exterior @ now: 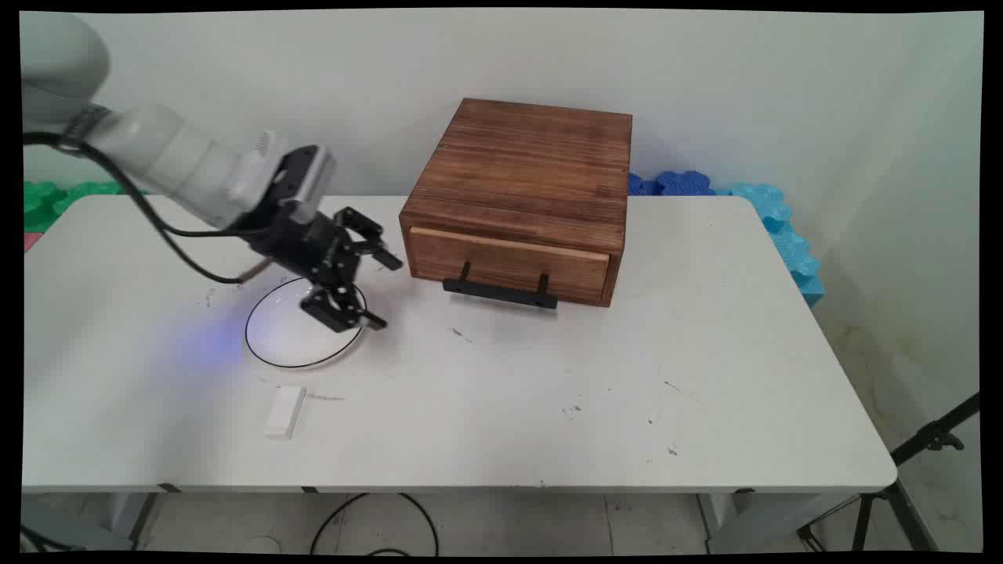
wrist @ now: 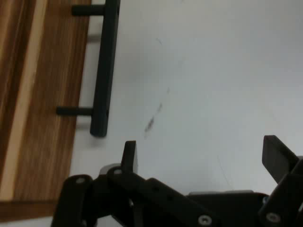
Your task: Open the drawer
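My black gripper (exterior: 382,290) hangs open and empty well above the table, over the right rim of a white plate with a dark edge (exterior: 270,333). It points toward a brown wooden box (exterior: 525,168) whose drawer front (exterior: 509,262) is closed. The drawer's black bar handle (exterior: 500,292) lies a short way to the gripper's right. In the hand view the handle (wrist: 102,71) runs along the wood at upper left, and bare table shows between the two fingertips (wrist: 129,155).
A small white block (exterior: 284,411) lies on the table in front of the plate. Green and blue foam pieces (exterior: 772,207) sit behind the table's far edge. A black tripod (exterior: 909,486) stands at the lower right, off the table.
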Action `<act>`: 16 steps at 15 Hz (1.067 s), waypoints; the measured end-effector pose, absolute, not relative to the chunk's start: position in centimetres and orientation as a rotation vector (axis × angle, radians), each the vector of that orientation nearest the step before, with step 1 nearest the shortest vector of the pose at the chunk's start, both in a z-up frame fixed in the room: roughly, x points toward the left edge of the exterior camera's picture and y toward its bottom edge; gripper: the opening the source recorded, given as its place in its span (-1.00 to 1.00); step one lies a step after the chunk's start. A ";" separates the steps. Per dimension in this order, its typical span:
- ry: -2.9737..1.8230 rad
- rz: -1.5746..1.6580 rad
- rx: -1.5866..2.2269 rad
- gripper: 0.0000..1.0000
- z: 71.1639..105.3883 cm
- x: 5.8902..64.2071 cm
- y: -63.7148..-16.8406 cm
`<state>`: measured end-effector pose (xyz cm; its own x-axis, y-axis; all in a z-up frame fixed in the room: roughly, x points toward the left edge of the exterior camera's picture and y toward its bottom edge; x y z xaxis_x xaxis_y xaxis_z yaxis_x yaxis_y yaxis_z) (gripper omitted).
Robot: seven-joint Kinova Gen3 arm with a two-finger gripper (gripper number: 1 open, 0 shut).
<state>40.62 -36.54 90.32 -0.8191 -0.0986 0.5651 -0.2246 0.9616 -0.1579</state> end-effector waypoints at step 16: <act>-2.519 0.370 0.281 1.00 86.2 32.0 -41.1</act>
<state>31.96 -41.07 86.15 -0.8143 -0.1188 0.5681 -0.2773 0.9395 -0.2010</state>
